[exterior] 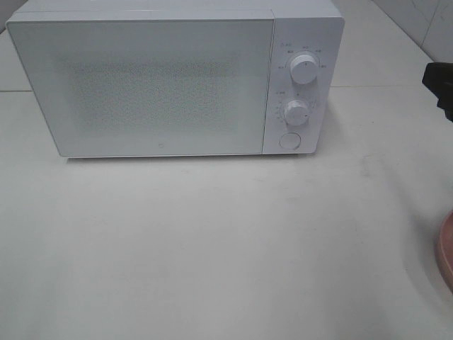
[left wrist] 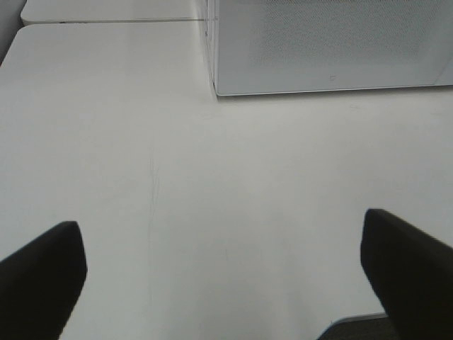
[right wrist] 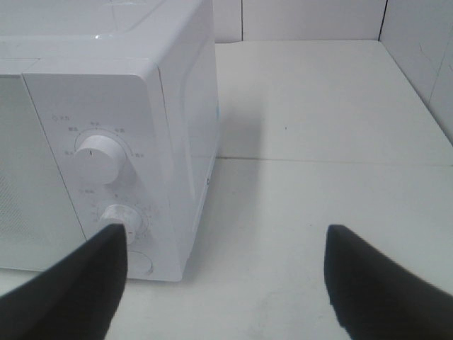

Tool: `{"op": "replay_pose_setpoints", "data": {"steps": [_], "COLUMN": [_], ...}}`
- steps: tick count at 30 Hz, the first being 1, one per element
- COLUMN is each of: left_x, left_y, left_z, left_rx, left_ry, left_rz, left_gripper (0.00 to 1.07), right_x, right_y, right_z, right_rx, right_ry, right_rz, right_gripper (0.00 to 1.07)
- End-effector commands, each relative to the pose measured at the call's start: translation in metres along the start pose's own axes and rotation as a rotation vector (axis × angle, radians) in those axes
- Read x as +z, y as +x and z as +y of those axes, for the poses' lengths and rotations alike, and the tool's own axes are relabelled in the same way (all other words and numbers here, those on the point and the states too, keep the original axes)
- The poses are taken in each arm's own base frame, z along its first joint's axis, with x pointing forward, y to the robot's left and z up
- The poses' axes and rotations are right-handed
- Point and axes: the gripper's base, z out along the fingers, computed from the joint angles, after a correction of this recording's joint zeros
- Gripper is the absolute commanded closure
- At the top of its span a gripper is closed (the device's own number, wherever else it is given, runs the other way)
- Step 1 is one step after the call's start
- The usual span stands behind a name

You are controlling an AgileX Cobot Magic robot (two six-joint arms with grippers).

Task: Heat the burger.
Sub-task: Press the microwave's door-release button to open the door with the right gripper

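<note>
Two grippers, both empty. The left gripper (left wrist: 223, 237) has its jaws spread wide over bare table (exterior: 212, 248), with nothing between them, and looks toward the front left corner of the microwave (exterior: 141, 85). The right gripper (right wrist: 226, 237) is also spread well apart and holds nothing. It sits off the microwave's right end and faces the control panel; one of its fingers (right wrist: 85, 283) overlaps the lower knob (exterior: 296, 112) in the wrist view, though whether they touch I cannot tell. A dark piece of the right arm (exterior: 440, 88) shows at the table's right edge, level with the upper knob (exterior: 304, 71).

The microwave stands at the back of the table with its door (exterior: 148, 88) closed. Its speckled window shows nothing inside. Below the two knobs is a round button (exterior: 289, 140), which is probably the door release.

The burger is in none of the views. The only hint is a sliver of pink plate (exterior: 447, 248) cut off by the table's right edge, toward the front — the burger may sit on it out of frame, or it may be behind the closed door; the pictures do not settle this.

If it is on the plate, it lies in front of and below the right gripper, on that arm's side and well away from the left one. The right arm is also nearer to the button, so the opening move likely falls to it.
</note>
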Motion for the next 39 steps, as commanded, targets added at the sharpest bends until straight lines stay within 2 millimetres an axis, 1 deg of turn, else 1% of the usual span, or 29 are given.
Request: {"op": "replay_pose_setpoints", "data": {"steps": [1,2,5,7,8,10,13,15,16,18,22,23,27,28,30,31,38,39], "left_x": [0.000,0.000,0.000,0.000,0.000,0.000,0.000,0.000,0.000,0.000,0.000,0.000,0.000,0.000,0.000,0.000,0.000,0.000], "left_y": [-0.001,-0.001,-0.001,-0.001,-0.001,-0.001,-0.001,-0.001,-0.001,-0.001,-0.001,-0.001,-0.001,-0.001,-0.001,-0.001,-0.001,-0.001], "left_z": [0.000,0.000,0.000,0.000,0.000,0.000,0.000,0.000,0.000,0.000,0.000,0.000,0.000,0.000,0.000,0.000,0.000,0.000], "left_rx": [-0.001,-0.001,-0.001,-0.001,-0.001,-0.001,-0.001,-0.001,-0.001,-0.001,-0.001,-0.001,-0.001,-0.001,-0.001,-0.001,-0.001,-0.001], "left_ry": [0.007,0.007,0.007,0.007,0.007,0.007,0.007,0.007,0.007,0.007,0.007,0.007,0.007,0.007,0.007,0.007,0.007,0.007], "left_rz": [-0.017,-0.017,-0.017,-0.017,-0.017,-0.017,-0.017,-0.017,-0.017,-0.017,-0.017,-0.017,-0.017,-0.017,-0.017,-0.017,-0.017,-0.017], "left_gripper": [0.09,0.09,0.09,0.09,0.09,0.09,0.09,0.09,0.09,0.09,0.09,0.09,0.09,0.09,0.09,0.09,0.09,0.09], "right_x": [0.005,0.010,0.012,0.019,0.019,0.023,0.025,0.031,0.031,0.036,0.040,0.042,0.043,0.044,0.044,0.043,0.043,0.044], "right_y": [0.007,0.015,0.018,0.030,0.030,0.038,0.041,0.051,0.051,0.056,0.062,0.064,0.070,0.073,0.074,0.076,0.084,0.085], "right_z": [-0.002,-0.003,-0.003,-0.004,-0.004,0.000,0.002,0.015,0.015,0.023,0.029,0.033,0.039,0.044,0.046,0.051,0.063,0.068], "right_rx": [-0.003,0.004,0.007,0.015,0.015,0.039,0.029,-0.024,-0.024,-0.059,-0.075,-0.079,-0.082,-0.098,-0.104,-0.115,-0.093,-0.083], "right_ry": [0.000,0.003,0.004,0.006,0.006,-0.003,-0.008,-0.031,-0.031,-0.033,-0.017,-0.007,0.014,0.021,0.026,0.031,0.049,0.052], "right_rz": [-0.050,-0.052,-0.052,-0.071,-0.071,-0.071,-0.062,-0.037,-0.037,-0.042,-0.044,-0.053,-0.059,-0.060,-0.066,-0.077,-0.069,-0.067], "right_gripper": [0.32,0.32,0.32,0.32,0.32,0.32,0.32,0.32,0.32,0.32,0.32,0.32,0.32,0.32,0.32,0.32,0.32,0.32]}}
